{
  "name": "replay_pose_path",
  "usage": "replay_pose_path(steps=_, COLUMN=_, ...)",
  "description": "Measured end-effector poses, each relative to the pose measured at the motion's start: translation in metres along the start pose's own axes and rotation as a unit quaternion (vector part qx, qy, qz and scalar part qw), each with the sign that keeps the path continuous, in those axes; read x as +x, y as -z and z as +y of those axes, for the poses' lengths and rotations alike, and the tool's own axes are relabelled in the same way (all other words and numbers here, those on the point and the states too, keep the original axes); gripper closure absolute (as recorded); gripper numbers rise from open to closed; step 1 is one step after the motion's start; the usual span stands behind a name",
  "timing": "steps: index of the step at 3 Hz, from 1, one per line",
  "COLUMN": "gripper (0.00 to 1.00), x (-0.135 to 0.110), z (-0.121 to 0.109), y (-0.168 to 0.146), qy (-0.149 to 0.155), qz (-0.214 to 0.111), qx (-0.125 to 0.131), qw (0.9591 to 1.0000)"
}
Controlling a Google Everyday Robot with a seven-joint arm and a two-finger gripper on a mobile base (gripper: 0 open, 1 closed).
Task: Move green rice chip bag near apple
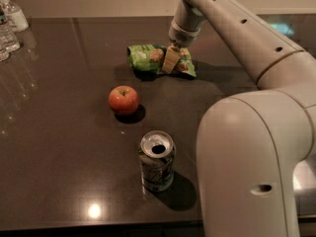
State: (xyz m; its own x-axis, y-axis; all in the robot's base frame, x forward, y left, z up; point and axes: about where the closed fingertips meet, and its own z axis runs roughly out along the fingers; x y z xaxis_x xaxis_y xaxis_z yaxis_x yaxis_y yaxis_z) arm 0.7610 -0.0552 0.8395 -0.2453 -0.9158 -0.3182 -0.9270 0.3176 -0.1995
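Nearest the camera, at lower right, the robot's bulky pale arm housing [247, 167] fills the corner above the dark glossy table [59, 147]. A bright spot of reflected light sits on the tabletop near its front edge. Just left of the housing stands an opened green-and-white soda can [157, 161], upright, its pull-tab hole showing on top.

Farther back and to the left of the can lies the apple [123, 99], red-orange with a short stem, upright, well apart from the can.

Beyond the apple, slightly to the right, the green rice chip bag [145, 58] lies flat and crumpled on the table, near the apple but not touching it. The arm [237, 28] reaches down from the upper right, and the gripper [171, 60] is at the bag's right half, its tan tip pressed against the packet. It is closing on the bag.

At the far left edge stand clear water bottles [12, 14], well away from everything else.
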Motion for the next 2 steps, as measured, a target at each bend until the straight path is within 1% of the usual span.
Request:
replay_pose_path(steps=1, gripper=1.0, x=-0.0003, z=-0.0002, y=0.0009, qy=0.0, qz=0.0, qx=0.0, qw=1.0)
replay_pose_path(steps=2, gripper=1.0, x=-0.0003, z=-0.0002, y=0.001, qy=0.0, qz=0.0, qx=0.0, qw=1.0)
